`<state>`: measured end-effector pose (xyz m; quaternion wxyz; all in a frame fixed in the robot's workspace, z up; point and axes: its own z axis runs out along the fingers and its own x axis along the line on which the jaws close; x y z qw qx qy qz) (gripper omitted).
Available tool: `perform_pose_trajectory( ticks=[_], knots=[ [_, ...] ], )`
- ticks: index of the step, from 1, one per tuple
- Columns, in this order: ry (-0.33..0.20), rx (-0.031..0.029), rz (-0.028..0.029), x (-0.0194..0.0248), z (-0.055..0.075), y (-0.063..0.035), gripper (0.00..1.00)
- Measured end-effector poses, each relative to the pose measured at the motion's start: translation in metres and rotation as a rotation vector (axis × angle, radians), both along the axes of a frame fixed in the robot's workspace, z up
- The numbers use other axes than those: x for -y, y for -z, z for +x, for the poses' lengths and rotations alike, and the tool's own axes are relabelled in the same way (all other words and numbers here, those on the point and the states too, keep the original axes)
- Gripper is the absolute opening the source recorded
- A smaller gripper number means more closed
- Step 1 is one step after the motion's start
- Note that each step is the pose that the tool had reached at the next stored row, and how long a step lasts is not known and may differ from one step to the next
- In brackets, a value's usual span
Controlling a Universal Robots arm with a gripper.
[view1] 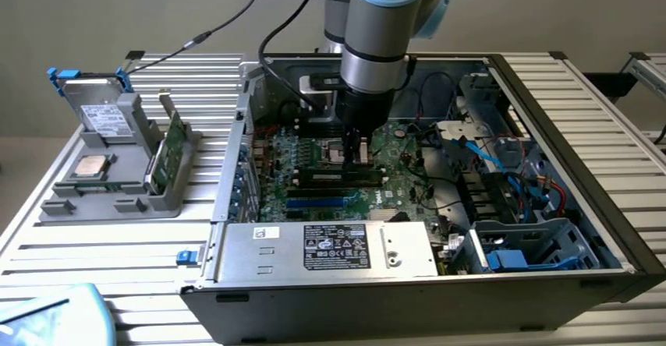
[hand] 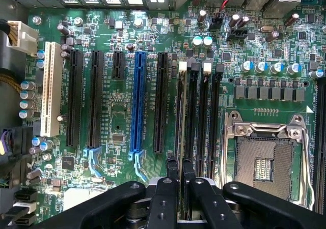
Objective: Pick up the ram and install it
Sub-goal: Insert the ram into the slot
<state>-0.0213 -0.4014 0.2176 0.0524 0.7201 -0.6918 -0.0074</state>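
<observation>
**Ram held edge-on over the memory slots**

Nearest the wrist camera, the gripper [hand: 180, 164] is pinching narrowly on a thin board seen edge-on, which we are taking to be the ram [hand: 179, 132]. It is hanging lengthwise along the black memory slots [hand: 211, 127], near the empty processor socket [hand: 265, 160]. We cannot tell whether its lower edge is touching a slot. We are judging that the fingers [hand: 172, 188] are clamping its flat faces so that the contact edge is pointing down, in line with a slot.

Largest of all, the open computer case [view1: 416, 307] is lying on its side on the slatted table [view1: 104, 252], presumably so the arm [view1: 375, 42] is reaching the motherboard [hand: 117, 102] from above. The silver power supply [view1: 411, 252] is sitting along the near wall, carrying a black-and-white label whose print we are failing to read. On the exterior view's left, a grey holder [view1: 104, 198] is propping up a drive with blue clips [view1: 99, 116], a square silver chip [view1: 93, 165] and another green stick [view1: 171, 147], likely for easy grasping. The motherboard's white lettering is proving too fine to read.
</observation>
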Motion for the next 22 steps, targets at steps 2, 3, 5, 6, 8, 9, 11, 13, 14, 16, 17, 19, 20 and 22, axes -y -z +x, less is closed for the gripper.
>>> perform_pose_trajectory(
  ticks=[2,3,5,6,8,9,11,13,14,16,17,19,20,22],
  knots=[
    [0.0,0.0,-0.0033,-0.0006,0.0,0.0,0.14],
    [0.0,0.0,-0.0051,-0.0008,0.0,0.0,0.14],
    [0.0,0.0,-0.0088,-0.0014,0.0,0.0,0.14],
    [0.0,0.0,-0.0108,-0.0016,0.0,0.0,0.14],
    [0.0,0.0,-0.0151,-0.0022,0.0,0.0,0.14],
    [0.0,0.0,-0.0177,-0.0025,0.0,0.0,0.14],
    [0.0,0.0,-0.0218,-0.0031,0.0,0.0,0.14],
    [0.0,0.0,-0.025,-0.0035,0.0,0.0,0.14],
    [0.0,-0.0001,-0.026,-0.0038,0.0,0.0,0.14],
    [0.0,0.0,-0.0264,-0.0039,0.0,0.0,0.14],
    [0.0,0.0,-0.0264,-0.0041,0.0,0.0,0.14],
    [0.0,0.0,-0.0265,-0.0043,0.0,0.0,0.14],
    [0.0,0.0,-0.0264,-0.0044,0.0,0.0,0.14],
    [0.0,0.0,-0.0264,-0.0047,0.0,0.0,0.14]
  ],
)
